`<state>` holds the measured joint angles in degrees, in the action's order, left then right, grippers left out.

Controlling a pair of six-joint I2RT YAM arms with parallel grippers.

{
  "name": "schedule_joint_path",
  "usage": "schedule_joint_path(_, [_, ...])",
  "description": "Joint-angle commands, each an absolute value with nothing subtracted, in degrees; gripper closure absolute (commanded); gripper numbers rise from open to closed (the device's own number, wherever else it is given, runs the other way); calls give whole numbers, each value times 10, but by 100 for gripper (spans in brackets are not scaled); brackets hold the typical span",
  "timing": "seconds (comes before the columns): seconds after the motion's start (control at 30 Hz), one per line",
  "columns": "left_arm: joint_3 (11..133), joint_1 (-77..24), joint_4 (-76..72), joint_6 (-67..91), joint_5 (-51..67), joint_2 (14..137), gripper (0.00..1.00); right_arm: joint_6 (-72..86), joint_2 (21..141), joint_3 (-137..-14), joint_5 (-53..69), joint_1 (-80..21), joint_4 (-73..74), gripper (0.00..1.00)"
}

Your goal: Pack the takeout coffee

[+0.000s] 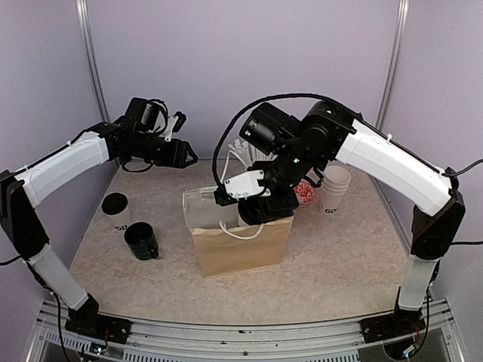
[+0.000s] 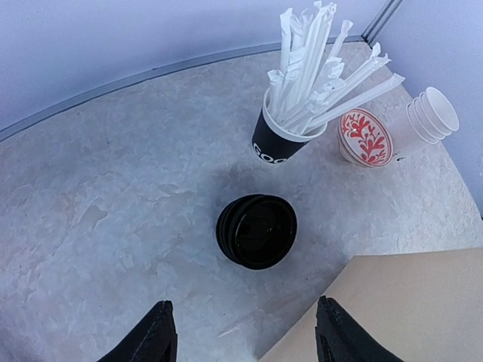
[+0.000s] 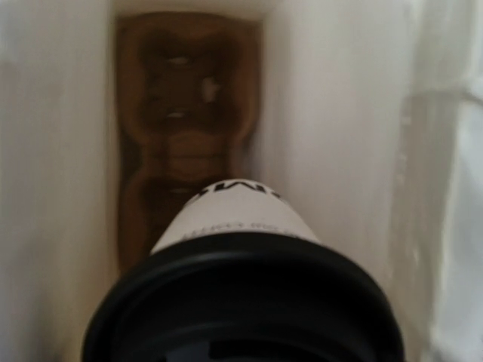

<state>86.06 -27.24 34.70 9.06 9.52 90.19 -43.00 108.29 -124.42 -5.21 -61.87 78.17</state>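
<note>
The takeout coffee (image 3: 235,216), a white paper cup with black lettering and a black lid, hangs inside the brown paper bag (image 1: 241,247), above a brown cardboard carrier (image 3: 189,98) on the bag's floor. My right gripper (image 1: 260,211) reaches down into the bag's mouth and is shut on the cup. The lid fills the bottom of the right wrist view and hides the fingers. My left gripper (image 1: 185,157) (image 2: 247,335) is raised at the back left, open and holding nothing, over a stack of black lids (image 2: 256,231).
Another lidded white cup (image 1: 115,210) and a dark green mug (image 1: 141,241) stand at the left. A black cup of straws (image 2: 283,136), a red-patterned round thing (image 2: 364,137) and stacked white cups (image 1: 336,188) sit at the back. The bag's corner (image 2: 407,302) lies under the left gripper.
</note>
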Motion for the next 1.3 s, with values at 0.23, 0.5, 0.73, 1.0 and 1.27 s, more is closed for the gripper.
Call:
schedule_joint_path(0.23, [913,-267,320,63,177,1001,38,-361,1024,-1176,-86,-684,789,53])
schedule_joint_path(0.5, [847,-286,288,67,196,983,39,-350,984,-1083,-91,-707,789,55])
schedule_joint_path(0.73, [827,-305,261,74,219,999,39,-370,965,-1039,-122,-711,760,55])
schedule_joint_path(1.0, [801,-329,234,82,239,999,39,-424,882,-921,-156,-720,647,54])
schedule_joint_path(1.27, [791,-330,225,83,256,1008,39,-455,846,-841,-131,-722,570,54])
